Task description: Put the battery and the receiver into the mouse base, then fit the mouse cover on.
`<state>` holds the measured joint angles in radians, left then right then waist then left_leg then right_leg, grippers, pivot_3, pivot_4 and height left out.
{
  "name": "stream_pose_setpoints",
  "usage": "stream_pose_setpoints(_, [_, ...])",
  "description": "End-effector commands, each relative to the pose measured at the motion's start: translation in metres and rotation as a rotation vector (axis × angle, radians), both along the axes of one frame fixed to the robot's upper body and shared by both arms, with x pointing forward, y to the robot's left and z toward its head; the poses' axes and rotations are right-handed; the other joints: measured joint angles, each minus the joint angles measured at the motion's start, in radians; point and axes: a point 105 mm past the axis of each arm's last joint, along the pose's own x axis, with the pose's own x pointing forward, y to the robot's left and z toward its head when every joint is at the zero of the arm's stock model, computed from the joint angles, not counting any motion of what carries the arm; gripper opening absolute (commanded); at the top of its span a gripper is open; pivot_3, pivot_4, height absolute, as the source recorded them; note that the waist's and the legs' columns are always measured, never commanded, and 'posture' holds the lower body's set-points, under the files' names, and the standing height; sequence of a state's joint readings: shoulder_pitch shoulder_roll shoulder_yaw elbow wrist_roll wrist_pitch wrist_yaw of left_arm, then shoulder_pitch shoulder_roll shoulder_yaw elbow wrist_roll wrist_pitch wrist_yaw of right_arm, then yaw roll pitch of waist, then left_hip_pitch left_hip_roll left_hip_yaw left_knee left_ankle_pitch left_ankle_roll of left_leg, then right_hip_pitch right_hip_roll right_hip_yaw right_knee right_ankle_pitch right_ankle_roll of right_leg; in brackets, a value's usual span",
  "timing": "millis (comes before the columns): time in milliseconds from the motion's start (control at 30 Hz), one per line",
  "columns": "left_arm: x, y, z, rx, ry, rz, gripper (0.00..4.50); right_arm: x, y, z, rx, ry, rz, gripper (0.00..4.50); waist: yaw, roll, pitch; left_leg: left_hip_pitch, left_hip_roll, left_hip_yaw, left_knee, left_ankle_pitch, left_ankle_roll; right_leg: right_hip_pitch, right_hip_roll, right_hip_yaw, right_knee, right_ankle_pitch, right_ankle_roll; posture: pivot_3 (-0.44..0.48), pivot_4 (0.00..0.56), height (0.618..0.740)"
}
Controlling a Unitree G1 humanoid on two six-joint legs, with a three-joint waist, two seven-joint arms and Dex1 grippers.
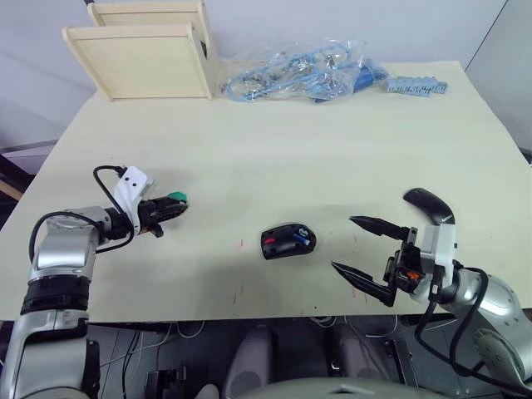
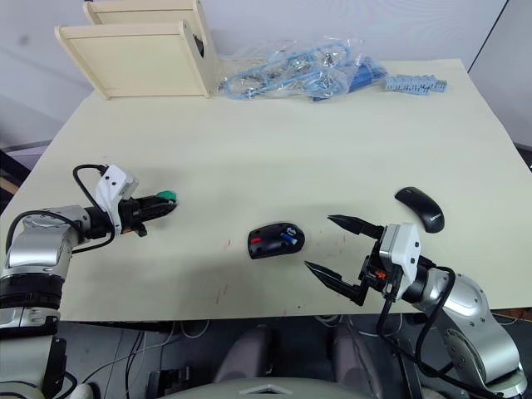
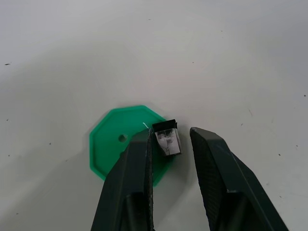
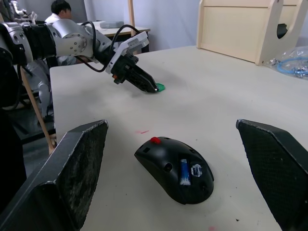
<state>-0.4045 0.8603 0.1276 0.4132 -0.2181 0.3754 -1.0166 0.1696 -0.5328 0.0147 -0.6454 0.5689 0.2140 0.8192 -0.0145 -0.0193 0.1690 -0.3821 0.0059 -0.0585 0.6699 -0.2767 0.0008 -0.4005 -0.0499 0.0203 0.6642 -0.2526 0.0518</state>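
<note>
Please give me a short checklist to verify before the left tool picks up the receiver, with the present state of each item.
1. Receiver between the left tool fingers: ok.
2. Left tool open, not yet closed on it: ok.
3. Receiver sits on the green disc: ok.
4. Battery already in the mouse base: ok.
5. Right tool open and apart from the base: ok.
6. Mouse cover lying aside on the table: ok.

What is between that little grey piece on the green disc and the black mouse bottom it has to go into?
Nothing visible. The receiver sits on the green disc between the left gripper fingers, and only bare table separates it from the mouse base.
</note>
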Motion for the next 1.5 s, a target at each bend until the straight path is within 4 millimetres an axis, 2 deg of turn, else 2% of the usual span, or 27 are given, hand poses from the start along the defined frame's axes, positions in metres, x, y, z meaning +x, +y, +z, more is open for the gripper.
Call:
stream_pose_setpoints(33, [-0.002, 0.002, 0.006, 0.022, -0.017, -0.004, 1.34, -0.006, 0.003, 0.010, 0.019, -0.037, 0.023, 4.50, 0.000, 0.000, 0.000, 0.000, 0.000, 0.000, 0.000, 0.000, 0.000, 0.000, 0.000, 0.000, 0.000, 0.000, 0.000, 0.000, 0.150, 0.740])
stream_pose_setpoints(133, [-0.002, 0.002, 0.006, 0.021, -0.016, -0.003, 1.34, -0.006, 0.003, 0.010, 0.020, -0.036, 0.023, 4.50, 0.000, 0.000, 0.000, 0.000, 0.000, 0.000, 0.000, 0.000, 0.000, 0.000, 0.000, 0.000, 0.000, 0.000, 0.000, 0.000, 0.150, 0.740])
stream_pose_setpoints(233, [-0.002, 0.003, 0.006, 0.023, -0.015, -0.001, 0.65, -0.005, 0.003, 0.010, 0.021, -0.035, 0.024, 4.50, 0.000, 0.000, 0.000, 0.000, 0.000, 0.000, 0.000, 0.000, 0.000, 0.000, 0.000, 0.000, 0.000, 0.000, 0.000, 0.000, 0.150, 0.740])
stream_pose_setpoints(267, [-0.002, 0.003, 0.006, 0.024, -0.015, -0.001, 0.18, -0.005, 0.003, 0.010, 0.021, -0.035, 0.023, 4.50, 0.000, 0.000, 0.000, 0.000, 0.000, 0.000, 0.000, 0.000, 0.000, 0.000, 0.000, 0.000, 0.000, 0.000, 0.000, 0.000, 0.150, 0.740])
stream_pose_setpoints(433, [-0.002, 0.003, 0.007, 0.025, -0.018, -0.001, 0.18, -0.005, 0.003, 0.010, 0.021, -0.035, 0.024, 4.50, 0.000, 0.000, 0.000, 0.000, 0.000, 0.000, 0.000, 0.000, 0.000, 0.000, 0.000, 0.000, 0.000, 0.000, 0.000, 0.000, 0.150, 0.740])
stream_pose_setpoints(767, [-0.009, -0.003, 0.044, -0.156, -0.039, -0.065, 0.18, -0.003, 0.003, 0.010, 0.021, -0.040, 0.025, 4.50, -0.001, 0.000, 0.000, -0.001, 0.000, 0.000, 0.000, 0.000, 0.000, 0.000, 0.000, -0.001, 0.000, 0.000, 0.000, 0.000, 0.150, 0.740])
stream_pose_setpoints(933, [-0.012, -0.005, 0.049, -0.164, -0.030, -0.082, 0.18, -0.002, 0.004, 0.010, 0.021, -0.042, 0.027, 4.50, 0.000, 0.000, 0.000, 0.000, 0.000, 0.000, 0.000, 0.000, 0.000, 0.000, 0.000, 0.000, 0.000, 0.000, 0.000, 0.000, 0.150, 0.740])
stream_pose_setpoints(1100, [-0.017, -0.018, 0.060, -0.186, -0.012, -0.150, 0.18, -0.002, 0.005, 0.014, 0.031, -0.043, 0.033, 4.50, 0.000, 0.000, 0.000, 0.000, 0.000, 0.000, 0.000, 0.000, 0.000, 0.000, 0.000, -0.001, 0.000, 0.000, 0.000, 0.000, 0.150, 0.740])
stream_pose_setpoints(1233, [-0.021, -0.036, 0.070, -0.167, -0.009, -0.245, 0.18, 0.001, 0.007, 0.019, 0.053, -0.025, 0.017, 4.50, 0.000, 0.000, 0.000, -0.001, 0.000, 0.000, 0.000, 0.000, 0.000, 0.000, 0.000, 0.000, 0.000, 0.000, 0.000, 0.000, 0.150, 0.740])
stream_pose_setpoints(1333, [-0.027, -0.056, 0.080, -0.136, -0.011, -0.359, 0.18, 0.010, 0.009, 0.016, 0.019, 0.055, -0.027, 4.50, -0.001, 0.000, 0.000, 0.000, 0.000, 0.000, 0.000, 0.000, 0.000, 0.000, 0.000, 0.000, 0.000, 0.000, 0.000, 0.000, 0.150, 0.740])
stream_pose_setpoints(1500, [-0.029, -0.079, 0.094, -0.102, -0.025, -0.488, 0.18, 0.014, 0.016, 0.031, 0.037, 0.076, -0.018, 4.50, 0.000, 0.000, 0.000, -0.001, 0.000, 0.000, 0.000, 0.000, 0.000, -0.001, 0.000, 0.000, 0.000, 0.000, 0.000, 0.000, 0.150, 0.740])
